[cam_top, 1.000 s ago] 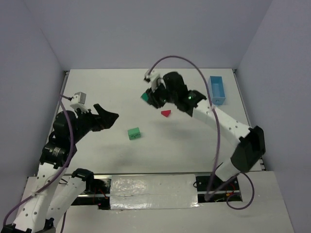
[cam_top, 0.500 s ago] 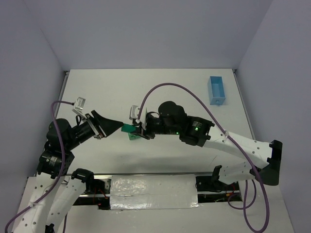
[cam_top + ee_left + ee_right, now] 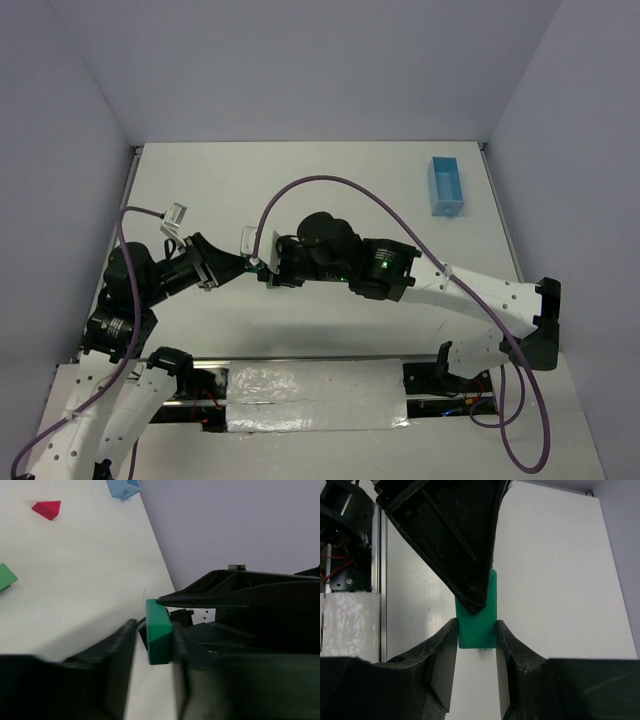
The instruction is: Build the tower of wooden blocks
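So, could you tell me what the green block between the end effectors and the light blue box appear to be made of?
Green block: probably painted wood, with an opaque, matte, even coat and crisp square edges. Light blue box: likely plastic; thin, smooth, uniformly coloured walls.

There are two green rectangular painted wooden blocks, one [image 3: 159, 632] raised and one [image 3: 5, 576] lying flat, both well apart from the single light blue rectangular plastic box [image 3: 445, 187]. One red triangular wooden block [image 3: 47, 509] lies nearer that box than either green one. There are two black claws, the left claw [image 3: 152, 630] and the right claw [image 3: 476, 630]. One white table [image 3: 200, 180] carries everything.
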You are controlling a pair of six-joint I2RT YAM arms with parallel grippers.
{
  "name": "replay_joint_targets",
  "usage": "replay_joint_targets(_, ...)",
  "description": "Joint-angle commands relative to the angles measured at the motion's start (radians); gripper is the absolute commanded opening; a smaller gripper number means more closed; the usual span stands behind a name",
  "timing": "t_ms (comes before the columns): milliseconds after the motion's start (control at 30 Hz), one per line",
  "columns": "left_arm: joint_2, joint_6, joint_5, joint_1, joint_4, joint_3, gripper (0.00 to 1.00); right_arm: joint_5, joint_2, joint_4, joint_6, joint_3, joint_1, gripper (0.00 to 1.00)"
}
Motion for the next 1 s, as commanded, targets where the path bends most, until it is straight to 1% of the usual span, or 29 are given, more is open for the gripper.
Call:
replay_joint_targets(0,0.009,0.024,0.031,-0.003,0.023,0.012,0.38,0.054,0.011,-0.043,-0.039,0.059,0.014,0.12)
replay_joint_targets(67,0.021,0.027,0.035,-0.003,0.026,0.008,0.29,0.042,0.011,-0.06,-0.047,0.063,0.02,0.12)
replay_joint_targets(100,0.026,0.034,0.038,-0.003,0.031,0.005,0.2,0.037,0.011,-0.067,-0.05,0.069,0.023,0.12)
replay_joint_targets(167,0.04,0.044,0.046,-0.003,0.029,0.005,0.14,0.02,0.011,-0.09,-0.062,0.075,0.025,0.12)
replay_joint_targets(200,0.041,0.06,0.041,-0.003,0.025,0.005,0.09,0.014,0.009,-0.098,-0.073,0.075,0.027,0.12)
replay_joint_targets(233,0.043,0.073,0.038,-0.003,0.017,0.008,0.06,0.009,0.009,-0.112,-0.078,0.074,0.025,0.11)
replay_joint_targets(267,0.047,0.088,0.034,-0.003,0.012,0.011,0.01,-0.013,0.003,-0.115,-0.082,0.072,0.027,0.11)
replay_joint_targets(300,0.046,0.096,0.028,-0.003,0.009,0.011,0.0,-0.02,-0.002,-0.117,-0.084,0.068,0.027,0.12)
replay_joint_targets(367,0.026,0.091,0.012,-0.003,0.032,0.005,0.0,-0.035,-0.017,-0.092,-0.075,0.05,0.028,0.17)
replay_joint_targets(400,0.015,0.079,0.014,-0.003,0.056,-0.006,0.0,-0.031,-0.028,-0.069,-0.061,0.037,0.027,0.35)
replay_joint_targets(433,0.002,0.067,-0.004,-0.003,0.09,-0.021,0.0,-0.011,-0.049,0.005,-0.009,0.022,0.027,0.48)
replay_joint_targets(467,-0.024,0.05,-0.021,-0.003,0.101,-0.028,0.0,0.021,-0.058,0.046,0.02,-0.012,0.027,0.7)
replay_joint_targets(500,-0.034,0.041,-0.035,-0.003,0.107,-0.032,0.0,0.037,-0.069,0.078,0.054,-0.027,0.027,0.99)
replay_joint_targets(533,-0.051,0.035,-0.072,-0.003,0.1,-0.034,0.0,0.052,-0.084,0.141,0.133,-0.053,0.03,1.0)
replay_joint_targets(567,-0.058,0.024,-0.089,-0.003,0.097,-0.032,0.0,0.113,-0.091,0.179,0.187,-0.067,0.027,1.0)
replay_joint_targets(600,-0.063,0.015,-0.1,-0.003,0.095,-0.032,0.0,0.127,-0.095,0.205,0.239,-0.076,0.028,1.0)
replay_joint_targets(633,-0.069,0.007,-0.103,-0.003,0.101,-0.035,0.0,0.106,-0.106,0.228,0.273,-0.087,0.027,1.0)
replay_joint_targets(700,-0.06,-0.011,-0.08,-0.003,0.121,-0.028,0.0,0.045,-0.118,0.285,0.264,-0.136,0.033,1.0)
replay_joint_targets(767,-0.035,-0.001,-0.052,-0.003,0.103,-0.012,0.0,0.074,-0.129,0.302,0.219,-0.164,0.048,1.0)
replay_joint_targets(800,-0.031,0.007,-0.051,-0.003,0.088,0.007,0.0,0.162,-0.132,0.313,0.206,-0.168,0.05,1.0)
replay_joint_targets(833,-0.025,0.03,-0.055,-0.003,0.071,0.018,0.0,0.208,-0.137,0.327,0.202,-0.181,0.051,1.0)
replay_joint_targets(900,-0.035,0.048,-0.087,-0.003,0.035,0.041,0.0,0.329,-0.134,0.359,0.281,-0.181,0.048,1.0)
replay_joint_targets(933,-0.057,0.061,-0.103,-0.003,0.035,0.043,0.0,0.464,-0.129,0.338,0.353,-0.144,0.042,1.0)
replay_joint_targets(967,-0.074,0.059,-0.124,-0.003,0.046,0.038,0.0,0.494,-0.128,0.307,0.558,-0.127,0.024,1.0)
